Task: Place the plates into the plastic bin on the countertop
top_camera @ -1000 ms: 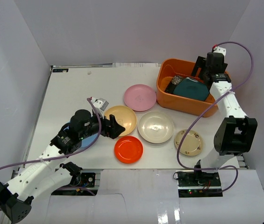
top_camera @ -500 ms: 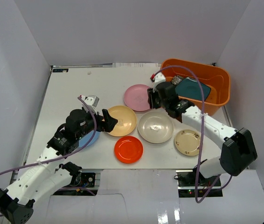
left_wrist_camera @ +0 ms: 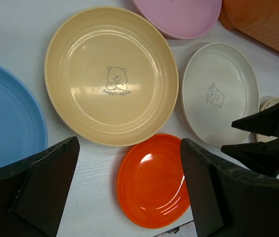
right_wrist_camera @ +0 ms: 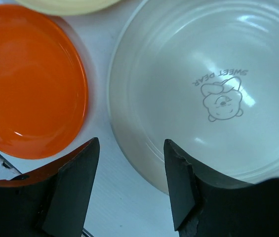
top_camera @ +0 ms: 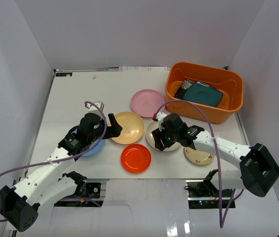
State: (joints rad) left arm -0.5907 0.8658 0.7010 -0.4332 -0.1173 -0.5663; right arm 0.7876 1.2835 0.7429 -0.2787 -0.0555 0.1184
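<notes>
Right gripper (right_wrist_camera: 131, 187) open; cream plate (right_wrist_camera: 213, 94) rim in line between its fingers, red plate (right_wrist_camera: 30, 79) just beside. Left gripper (left_wrist_camera: 129, 195) open, above yellow plate (left_wrist_camera: 112, 74) near edge.

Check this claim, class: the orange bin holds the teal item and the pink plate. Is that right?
No. The top view shows the pink plate on the countertop, outside the orange bin. The teal item is in the bin, with a black patterned item.
</notes>
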